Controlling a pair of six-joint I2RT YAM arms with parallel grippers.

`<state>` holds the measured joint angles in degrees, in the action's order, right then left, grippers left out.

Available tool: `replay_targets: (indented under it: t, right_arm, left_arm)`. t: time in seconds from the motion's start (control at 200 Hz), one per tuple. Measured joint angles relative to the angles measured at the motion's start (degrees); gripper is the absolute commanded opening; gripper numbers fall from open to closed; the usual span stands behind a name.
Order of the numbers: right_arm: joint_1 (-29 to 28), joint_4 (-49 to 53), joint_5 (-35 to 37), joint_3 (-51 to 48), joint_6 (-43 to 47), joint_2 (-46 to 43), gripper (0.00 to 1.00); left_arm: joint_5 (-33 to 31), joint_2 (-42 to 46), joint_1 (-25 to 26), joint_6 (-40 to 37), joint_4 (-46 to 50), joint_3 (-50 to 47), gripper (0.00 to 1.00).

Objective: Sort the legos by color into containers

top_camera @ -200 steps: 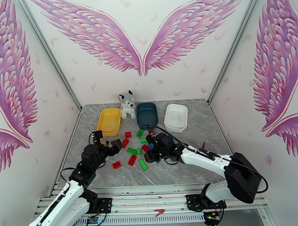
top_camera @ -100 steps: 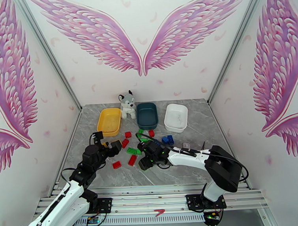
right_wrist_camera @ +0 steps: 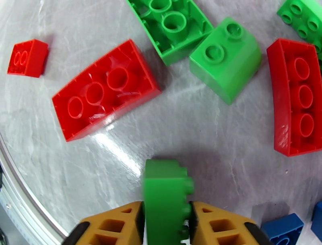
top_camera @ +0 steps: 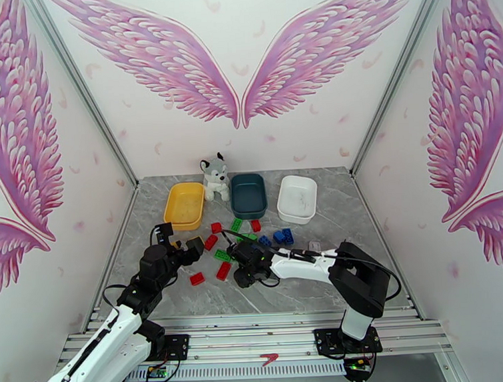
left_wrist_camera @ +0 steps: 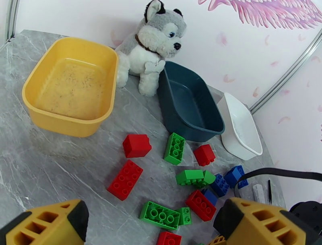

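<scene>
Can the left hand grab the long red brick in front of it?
Probably yes: the left hand is open, and the long red studded plastic brick lies just ahead, flat, with nothing between them.

Along the far side of the grey marble tabletop (top_camera: 302,289) three containers sit in a row: a yellow rounded-rectangular plastic tray (top_camera: 185,204) on the left, a dark teal-blue plastic tray (top_camera: 248,196) in the middle, a white plastic tray (top_camera: 297,198) on the right. A grey-white husky plush toy (top_camera: 215,178) sits between the first two, just beside both. In front of the row, mid-table, the small studded plastic bricks (top_camera: 222,255) lie scattered. At the scatter's near edge, one green brick (right_wrist_camera: 166,185) stands between the fingers of the right gripper (right_wrist_camera: 165,213).
</scene>
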<state>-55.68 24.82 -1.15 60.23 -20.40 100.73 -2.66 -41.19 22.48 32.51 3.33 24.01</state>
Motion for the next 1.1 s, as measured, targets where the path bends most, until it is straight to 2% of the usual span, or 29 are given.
replay_targets:
  t: [0.055,0.225,0.505,0.6,0.75,0.785,0.86,0.94,0.98,1.105]
  right_arm:
    - [0.00,0.15,0.37,0.09,-0.81,0.00,0.00]
    - [0.00,-0.20,1.86,0.33,-2.12,-0.66,0.00]
    - [-0.04,1.49,10.40,-3.98,-1.22,-10.73,0.19]
    - [-0.04,1.31,11.13,-3.98,-0.87,-11.58,0.13]
    - [-0.04,1.42,11.82,-4.13,-0.55,-11.39,0.10]
    - [-0.02,1.42,12.00,-4.13,-0.55,-11.34,0.15]
    - [0.07,1.40,12.15,-4.13,-0.35,-11.10,0.43]
    - [0.07,1.33,12.20,-4.35,-0.13,-11.04,0.59]
    - [0.09,1.44,12.26,-4.50,-0.52,-11.04,0.62]
    - [0.63,1.60,11.98,-5.03,-0.11,-11.04,0.62]
  left_arm:
    - [0.02,0.00,-0.11,0.02,0.02,-0.02,0.93]
    - [0.17,0.00,-0.26,0.13,-0.02,0.00,0.93]
    - [1.81,0.00,-0.35,0.70,-0.17,-0.02,0.93]
    - [2.03,0.00,-0.35,0.79,-0.28,-0.04,0.93]
    - [2.71,0.00,-0.35,0.92,-0.68,-0.13,0.93]
    - [2.93,0.00,-0.35,0.94,-0.70,-0.17,0.93]
    - [3.10,0.00,-0.35,0.94,-1.01,-0.39,0.93]
    - [3.08,0.00,-0.35,0.94,-1.07,-0.42,0.93]
    - [3.10,0.00,-0.35,0.92,-1.07,-0.42,0.93]
    - [3.06,0.00,-0.35,0.90,-1.07,-0.42,0.93]
